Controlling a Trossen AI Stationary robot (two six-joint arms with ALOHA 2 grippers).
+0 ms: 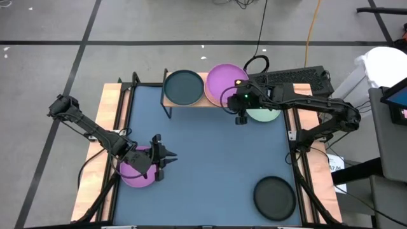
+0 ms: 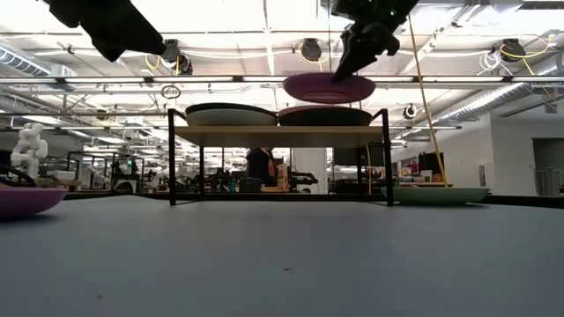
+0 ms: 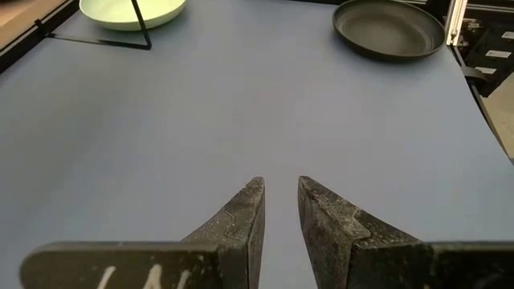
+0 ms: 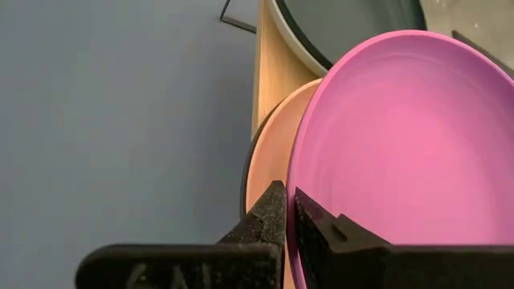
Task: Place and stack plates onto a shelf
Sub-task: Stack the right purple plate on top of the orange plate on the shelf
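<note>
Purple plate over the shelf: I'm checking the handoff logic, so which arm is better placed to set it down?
Right. The right gripper already pinches the purple plate's rim above the shelf. The left gripper hovers over bare table, far from it.

I count eight plates on my screens. Two are purple: the raised purple plate (image 1: 219, 76) over the shelf (image 1: 166, 100) and the low purple plate (image 1: 135, 179) by the table's (image 1: 210, 159) left edge. Three are charcoal: the left shelf charcoal plate (image 1: 183, 87), the right shelf charcoal plate (image 2: 326, 115) and the corner charcoal plate (image 1: 275, 197) at the table's near right corner. One each: mint plate (image 1: 266, 117), pink plate (image 4: 269, 152), white plate (image 2: 220, 116). One shelf.
</note>
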